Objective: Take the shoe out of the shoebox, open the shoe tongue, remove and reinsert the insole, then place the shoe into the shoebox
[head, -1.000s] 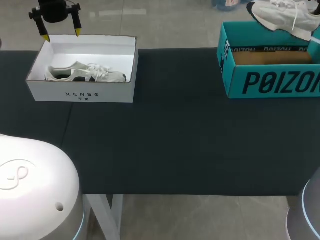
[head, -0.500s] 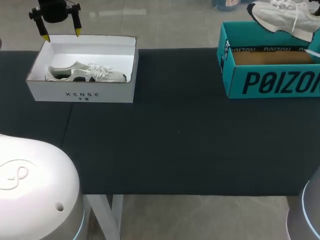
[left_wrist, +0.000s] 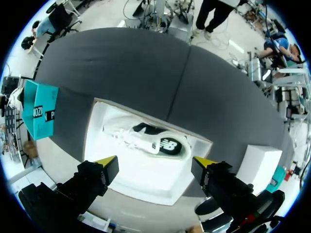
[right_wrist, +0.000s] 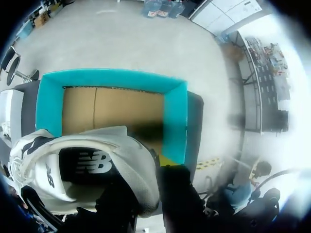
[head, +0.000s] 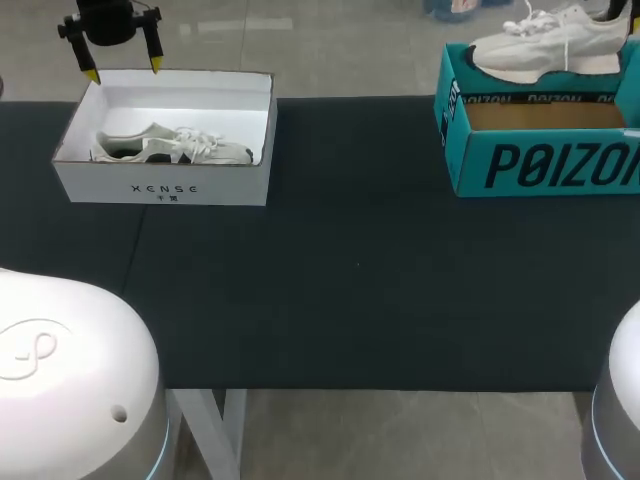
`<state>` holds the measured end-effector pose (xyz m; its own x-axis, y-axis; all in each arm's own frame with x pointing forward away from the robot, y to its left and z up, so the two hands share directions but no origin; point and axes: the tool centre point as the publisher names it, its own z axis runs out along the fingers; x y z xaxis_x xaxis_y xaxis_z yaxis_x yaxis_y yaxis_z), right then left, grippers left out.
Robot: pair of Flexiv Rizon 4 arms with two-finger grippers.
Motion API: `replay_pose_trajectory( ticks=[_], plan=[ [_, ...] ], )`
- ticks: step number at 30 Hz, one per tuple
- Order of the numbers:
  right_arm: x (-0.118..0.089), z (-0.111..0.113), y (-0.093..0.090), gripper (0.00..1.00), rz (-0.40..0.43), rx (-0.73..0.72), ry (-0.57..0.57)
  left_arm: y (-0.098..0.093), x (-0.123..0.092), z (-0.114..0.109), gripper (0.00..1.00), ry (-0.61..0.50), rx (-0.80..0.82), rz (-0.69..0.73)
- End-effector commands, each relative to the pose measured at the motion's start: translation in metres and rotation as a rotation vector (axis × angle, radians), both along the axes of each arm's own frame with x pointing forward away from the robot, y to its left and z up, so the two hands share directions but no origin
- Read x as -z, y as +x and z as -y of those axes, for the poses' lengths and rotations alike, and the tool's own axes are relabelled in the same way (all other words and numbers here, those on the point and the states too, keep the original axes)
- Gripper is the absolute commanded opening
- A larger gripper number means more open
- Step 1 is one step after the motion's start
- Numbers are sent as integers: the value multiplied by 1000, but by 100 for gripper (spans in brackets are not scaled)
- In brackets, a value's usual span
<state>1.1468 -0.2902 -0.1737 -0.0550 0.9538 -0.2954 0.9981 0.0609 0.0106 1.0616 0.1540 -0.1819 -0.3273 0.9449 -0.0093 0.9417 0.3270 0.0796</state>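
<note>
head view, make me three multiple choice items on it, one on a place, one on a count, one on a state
1. Where is the lifted shoe?
A. over the teal box
B. over the white box
C. over the bare mat

2. How many shoes show?
A. one
B. two
C. three

3. How do the left hand fingers stand?
A. shut on a shoe
B. shut on a box wall
C. open, holding nothing

Answers:
1 A: the lifted shoe hangs above the teal box's open top.
2 B: besides the lifted shoe, there is only the boxed shoe, lying in the white box.
3 C: the yellow tips stand wide apart by the white box's far edge, with nothing between them.
</note>
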Motion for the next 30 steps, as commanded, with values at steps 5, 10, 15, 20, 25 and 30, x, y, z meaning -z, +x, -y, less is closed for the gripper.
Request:
replay_pose_trajectory(
  ticks=[5,10,15,20,25,30],
  plan=[
    [-8,-44,-51,0,81,-35,-93,0,-1,0,100,1,0,0],
    [-5,-67,-74,0,79,5,-103,0,-1,0,100,1,0,0],
    [-7,-84,-92,0,99,21,-92,0,-1,0,100,1,0,0],
    [-12,-102,-116,0,122,41,-56,0,-1,0,100,1,0,0],
    [-12,-128,-140,0,133,36,-57,0,-1,0,100,1,0,0],
    [-4,-158,-165,0,125,20,-62,0,-1,0,100,1,0,0]
  ],
)
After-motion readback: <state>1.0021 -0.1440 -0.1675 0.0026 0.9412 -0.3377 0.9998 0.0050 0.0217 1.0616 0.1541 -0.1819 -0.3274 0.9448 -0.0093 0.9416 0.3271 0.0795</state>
